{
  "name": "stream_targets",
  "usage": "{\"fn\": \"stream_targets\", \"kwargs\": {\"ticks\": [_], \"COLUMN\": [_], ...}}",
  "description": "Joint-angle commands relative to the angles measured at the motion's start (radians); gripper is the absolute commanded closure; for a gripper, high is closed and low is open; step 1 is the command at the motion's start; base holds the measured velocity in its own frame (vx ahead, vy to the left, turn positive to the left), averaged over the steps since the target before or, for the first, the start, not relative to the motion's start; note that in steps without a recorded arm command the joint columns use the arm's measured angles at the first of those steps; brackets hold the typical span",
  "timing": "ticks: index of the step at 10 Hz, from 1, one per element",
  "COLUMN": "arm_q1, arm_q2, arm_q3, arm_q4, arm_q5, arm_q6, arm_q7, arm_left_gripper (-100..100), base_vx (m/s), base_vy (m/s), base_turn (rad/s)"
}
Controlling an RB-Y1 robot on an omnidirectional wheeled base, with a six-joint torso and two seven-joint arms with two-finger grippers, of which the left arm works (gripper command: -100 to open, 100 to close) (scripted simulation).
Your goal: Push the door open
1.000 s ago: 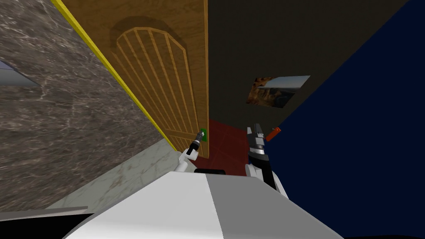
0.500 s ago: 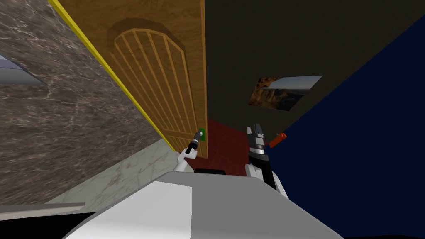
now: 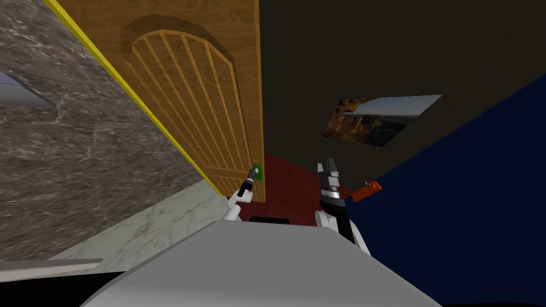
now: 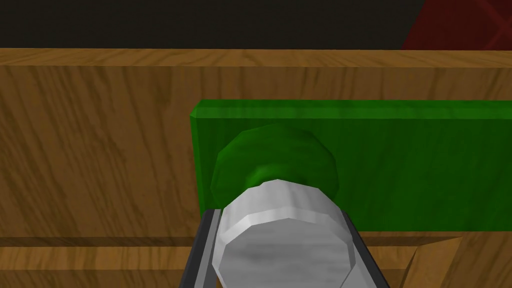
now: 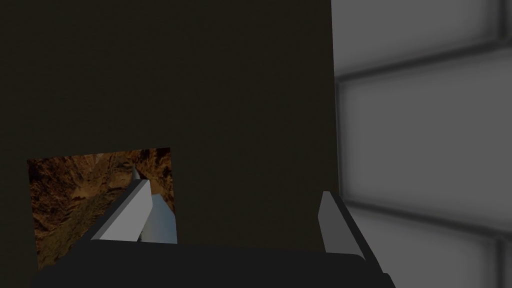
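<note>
A brown wooden door (image 3: 202,106) with an arched slatted panel stands ajar, hinged by a yellow frame strip (image 3: 160,128). Low on its free edge is a green plate (image 3: 258,171) with a grey knob. My left gripper (image 3: 253,174) reaches up to that knob. In the left wrist view the grey knob (image 4: 285,235) sits in front of a green rosette (image 4: 275,160) on the green plate (image 4: 400,165), and my left gripper (image 4: 284,220) is shut on the knob, fingers (image 4: 200,250) pressing its sides. My right gripper (image 3: 329,166) is held up to the right, open (image 5: 230,200).
A grey marbled wall (image 3: 69,160) and pale floor (image 3: 160,224) lie left of the door. Past the door's edge are a red floor (image 3: 288,181), a dark wall with a picture (image 3: 381,120), and a dark blue wall with an orange-red handle (image 3: 366,191).
The door's free edge has swung a little further left, my left gripper going with the knob. The whole head view has shifted, so I have moved too.
</note>
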Motion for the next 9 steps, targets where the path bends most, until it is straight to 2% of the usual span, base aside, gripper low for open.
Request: {"fn": "stream_targets", "kwargs": {"ticks": [1,2,9], "arm_q1": [0.0,-0.003,-0.012], "arm_q2": [0.0,0.014,0.052], "arm_q3": [0.0,0.018,0.084], "arm_q4": [0.0,0.002,0.013], "arm_q5": [0.0,0.003,0.013], "arm_q6": [0.0,-0.002,-0.004], "arm_q7": [0.0,-0.002,-0.014], "arm_left_gripper": [100,100,100], "base_vx": [0.076,0.133,0.181], "base_vy": [-0.047,-0.039,-0.077], "base_turn": [0.043,0.043,0.055]}}
